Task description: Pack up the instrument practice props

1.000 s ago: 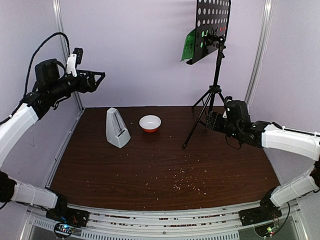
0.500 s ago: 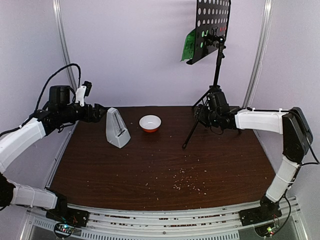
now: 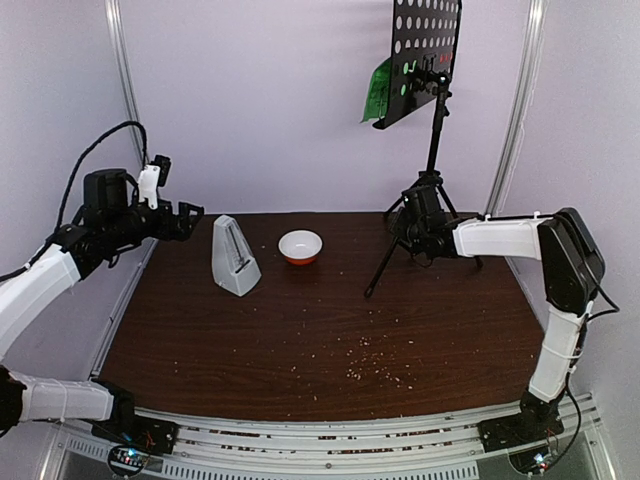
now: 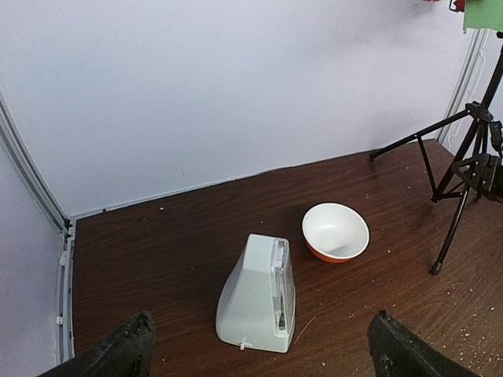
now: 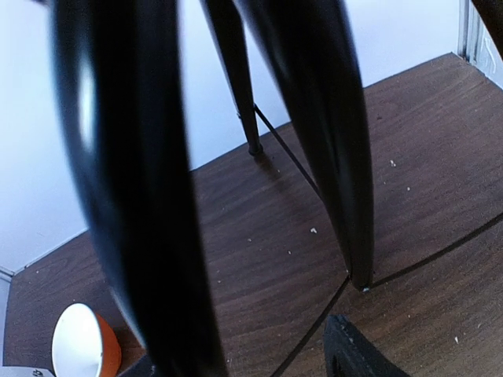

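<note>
The white metronome (image 3: 235,258) stands upright at the table's back left, also in the left wrist view as the metronome (image 4: 259,292) with its clear cover facing right. My left gripper (image 3: 190,214) hangs open just left of it, fingertips (image 4: 126,353) wide apart. The black music stand (image 3: 432,150) stands at the back right, with a green page (image 3: 380,90) on its perforated desk (image 3: 425,45) and red showing through the holes. My right gripper (image 3: 410,226) is at the tripod's hub. Its jaws straddle a thick tripod leg (image 5: 134,196), with a gap to the right fingertip (image 5: 354,349).
A white-and-orange bowl (image 3: 300,246) sits between metronome and stand, seen also as the bowl (image 4: 335,232). Tripod legs (image 4: 460,196) spread over the back right corner. Crumbs lie scattered near the front centre (image 3: 372,362). Metal frame posts (image 3: 125,90) flank the wall.
My right arm swung in from the right edge to the tripod and its jaws narrowed. My left arm came down from high on the left to the metronome's level.
</note>
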Motion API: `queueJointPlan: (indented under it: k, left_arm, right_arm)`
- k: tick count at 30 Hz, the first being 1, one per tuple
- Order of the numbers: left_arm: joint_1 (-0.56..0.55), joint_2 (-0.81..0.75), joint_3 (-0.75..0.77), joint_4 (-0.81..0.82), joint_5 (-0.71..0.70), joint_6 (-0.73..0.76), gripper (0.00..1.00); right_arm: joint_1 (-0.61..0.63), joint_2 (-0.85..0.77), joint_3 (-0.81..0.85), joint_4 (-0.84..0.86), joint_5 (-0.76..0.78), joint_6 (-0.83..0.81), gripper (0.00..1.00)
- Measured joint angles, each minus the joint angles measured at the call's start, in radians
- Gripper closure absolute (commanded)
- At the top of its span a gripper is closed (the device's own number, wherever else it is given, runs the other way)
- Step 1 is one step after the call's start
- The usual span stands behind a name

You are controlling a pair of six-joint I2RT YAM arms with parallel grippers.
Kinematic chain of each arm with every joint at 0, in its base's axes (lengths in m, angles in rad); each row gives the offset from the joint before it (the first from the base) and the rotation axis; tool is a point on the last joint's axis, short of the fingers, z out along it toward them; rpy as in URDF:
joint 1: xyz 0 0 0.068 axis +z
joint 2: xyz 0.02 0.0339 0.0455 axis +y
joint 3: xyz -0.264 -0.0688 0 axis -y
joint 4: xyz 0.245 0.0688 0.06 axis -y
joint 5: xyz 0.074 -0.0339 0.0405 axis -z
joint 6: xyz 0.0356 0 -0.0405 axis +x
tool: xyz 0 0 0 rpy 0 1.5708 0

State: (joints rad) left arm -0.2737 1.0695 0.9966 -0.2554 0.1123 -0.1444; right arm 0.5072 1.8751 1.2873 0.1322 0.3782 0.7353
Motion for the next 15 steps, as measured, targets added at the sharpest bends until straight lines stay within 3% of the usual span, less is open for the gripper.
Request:
queueJointPlan:
  k: [8, 15]
  left_arm:
    - [0.000, 0.008, -0.004, 0.000, -0.002, 0.001, 0.02]
    - [0.000, 0.024, -0.004, 0.000, -0.006, 0.003, 0.02]
  right_arm:
    - [-0.003, 0.039, 0.044, 0.026, 0.021, -0.026, 0.66]
    - [-0.003, 0.040, 0.042, 0.075, -0.006, -0.060, 0.93]
